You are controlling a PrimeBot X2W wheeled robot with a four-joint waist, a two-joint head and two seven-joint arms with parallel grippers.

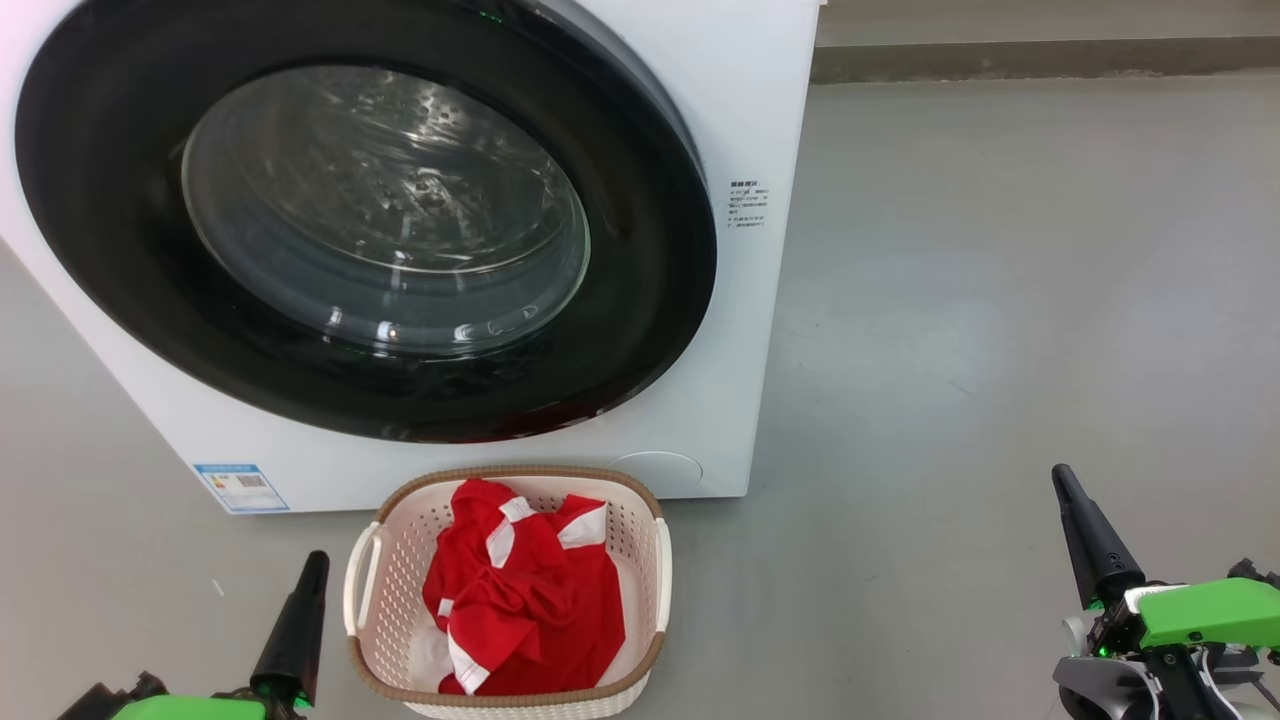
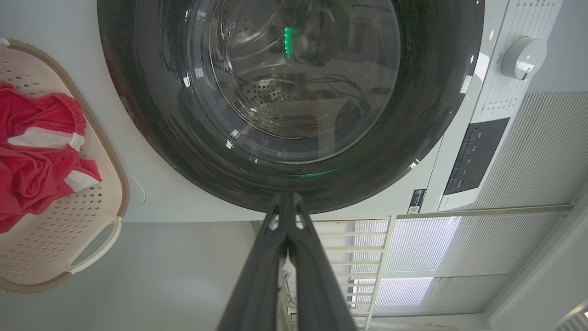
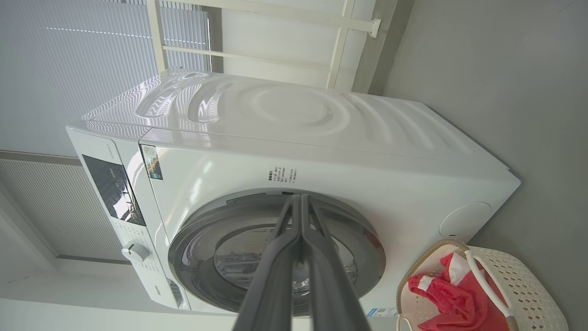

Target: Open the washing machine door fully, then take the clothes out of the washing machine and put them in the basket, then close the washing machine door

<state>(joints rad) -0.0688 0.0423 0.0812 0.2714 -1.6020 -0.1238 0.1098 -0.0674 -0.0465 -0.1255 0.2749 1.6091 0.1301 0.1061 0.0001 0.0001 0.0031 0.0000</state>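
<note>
The white washing machine (image 1: pixel 740 120) (image 3: pixel 321 151) fills the upper left of the head view. Its round door (image 1: pixel 365 215) (image 2: pixel 289 92) (image 3: pixel 216 248), black-rimmed with a clear bowl window, lies shut against the front. The red clothes (image 1: pixel 525 600) (image 2: pixel 32 151) (image 3: pixel 448 299) with white trim lie bunched in the cream basket (image 1: pixel 400 530) (image 2: pixel 69 220) (image 3: pixel 523 294) on the floor before the machine. My left gripper (image 1: pixel 315 560) (image 2: pixel 285 196) is shut and holds nothing, left of the basket. My right gripper (image 1: pixel 1062 475) (image 3: pixel 299 197) is shut and holds nothing, far to the right.
Grey floor (image 1: pixel 1000 300) stretches to the right of the machine up to a low ledge (image 1: pixel 1040 55). A control panel with a dial (image 2: pixel 523 57) (image 3: pixel 134 252) sits on the machine's front. White blinds and a railing (image 2: pixel 390 257) stand behind.
</note>
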